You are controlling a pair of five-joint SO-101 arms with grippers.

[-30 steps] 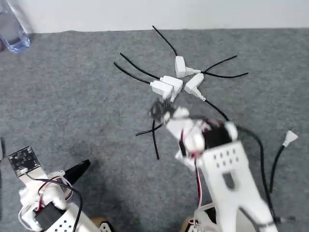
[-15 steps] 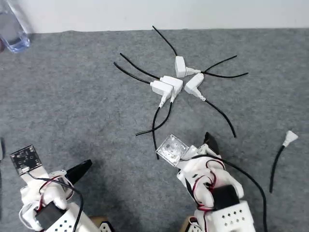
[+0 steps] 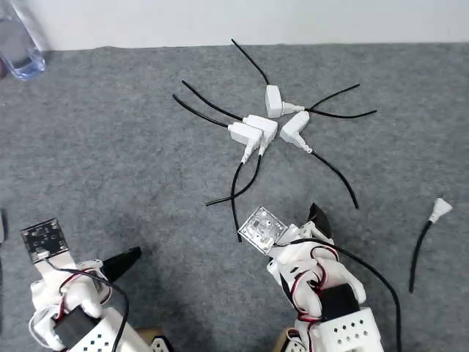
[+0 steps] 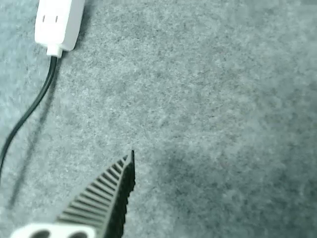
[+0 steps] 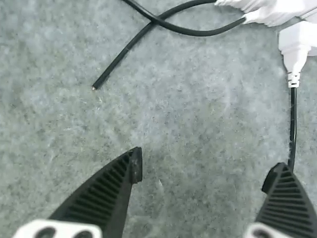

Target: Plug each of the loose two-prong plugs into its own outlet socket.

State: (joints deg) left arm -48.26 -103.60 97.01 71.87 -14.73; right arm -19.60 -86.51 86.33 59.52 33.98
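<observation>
The loose white black-corded plug (image 3: 440, 209), lying well apart from the white socket cluster (image 3: 253, 130) on the grey felt surface (image 3: 110, 147), could be dragged askew if its cord (image 3: 418, 249) is snagged by the right gripper (image 5: 208, 166), fingers (image 5: 114, 191) wide and empty.

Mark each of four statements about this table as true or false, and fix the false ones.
1. A clear bottle stands at the far left corner of the grey mat. True.
2. The right arm has its jaws shut on a plug. False: the jaws stand open over bare mat, holding nothing.
3. One loose plug lies alone near the right edge, apart from the white cluster. True.
4. All the cords are white. False: the cords are black.
</observation>
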